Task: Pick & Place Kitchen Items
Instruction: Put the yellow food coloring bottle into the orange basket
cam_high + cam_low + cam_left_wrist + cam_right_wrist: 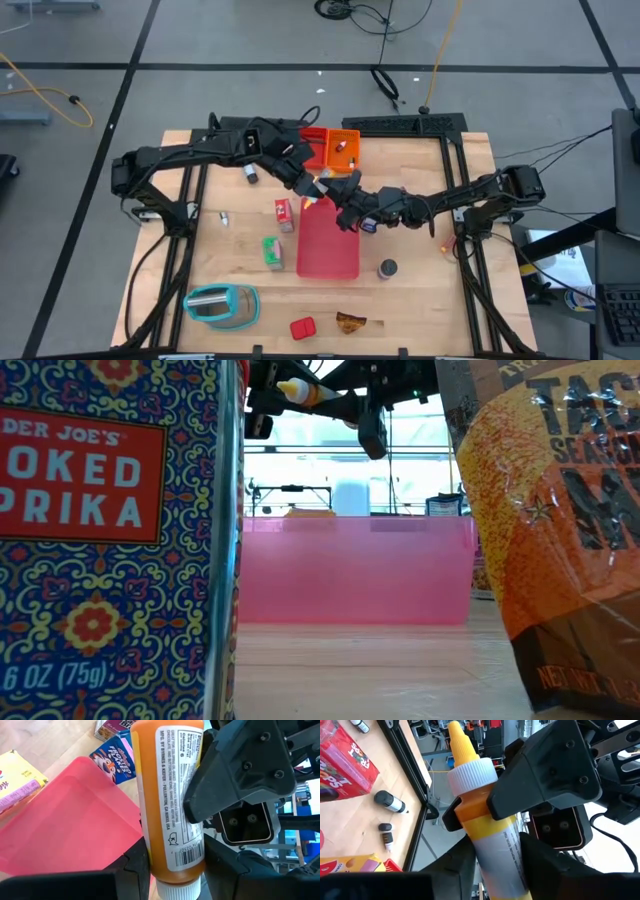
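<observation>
One food colouring bottle (170, 805), two grippers' jaws clamping it.

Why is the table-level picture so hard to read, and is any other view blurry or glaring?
Low view: paprika tin and orange packet loom huge and soft, and bright windows behind wash out the background. Left wrist view: the food colouring bottle fills the frame, its label sharp. High view: even light, no glare.

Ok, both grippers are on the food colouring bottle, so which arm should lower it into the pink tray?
Probably right: the right gripper holds the food colouring bottle by its labelled body, over the pink tray; the left gripper pinches only near the cap.
</observation>
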Robot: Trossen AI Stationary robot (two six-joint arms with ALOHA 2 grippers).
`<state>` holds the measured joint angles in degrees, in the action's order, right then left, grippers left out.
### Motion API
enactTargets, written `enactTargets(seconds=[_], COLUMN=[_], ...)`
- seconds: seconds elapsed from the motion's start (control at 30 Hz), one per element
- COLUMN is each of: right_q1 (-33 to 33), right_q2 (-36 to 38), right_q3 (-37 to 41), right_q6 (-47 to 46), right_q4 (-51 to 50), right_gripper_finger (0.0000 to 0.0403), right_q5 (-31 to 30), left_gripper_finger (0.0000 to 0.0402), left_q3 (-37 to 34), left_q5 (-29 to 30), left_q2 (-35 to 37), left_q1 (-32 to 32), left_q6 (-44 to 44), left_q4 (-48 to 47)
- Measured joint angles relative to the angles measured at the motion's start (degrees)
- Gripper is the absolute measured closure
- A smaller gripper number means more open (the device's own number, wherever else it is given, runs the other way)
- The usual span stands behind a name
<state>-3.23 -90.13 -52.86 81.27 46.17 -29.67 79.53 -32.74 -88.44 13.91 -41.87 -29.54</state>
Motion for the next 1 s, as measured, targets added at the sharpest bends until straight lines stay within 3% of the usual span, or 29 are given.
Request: enactTargets(seconds=[0.2,0.37,0.73,1.0], right_q1=[0.1,0.2,2.7,4.8], right_q2=[0.0,-0.1,0.1,0.0], right_q3=[0.0,0.0,-0.3,-0.2], right_q6=[-4.0,-6.1,-10.8,-17.8], right_q4=[0.4,1.1,1.5,-1.3], right_gripper_finger=[0.0299,0.0307,0.0309,0.0309], right_q5=[-0.4,-1.9,-5.3,-7.0], left_gripper_finger=[0.0265,0.0234,0.0183,0.0182], left_q3=[0.1,0.2,0.1,0.1], left_q5=[1.0,1.6,-4.0,7.0], left_q2=[0.0,0.0,2.1,7.3], left_q1=[0.0,0.0,1.3,2.8], left_q6=[0.8,4.1,15.3,21.1], left_q4=[-0.2,0.1,-0.1,-8.7])
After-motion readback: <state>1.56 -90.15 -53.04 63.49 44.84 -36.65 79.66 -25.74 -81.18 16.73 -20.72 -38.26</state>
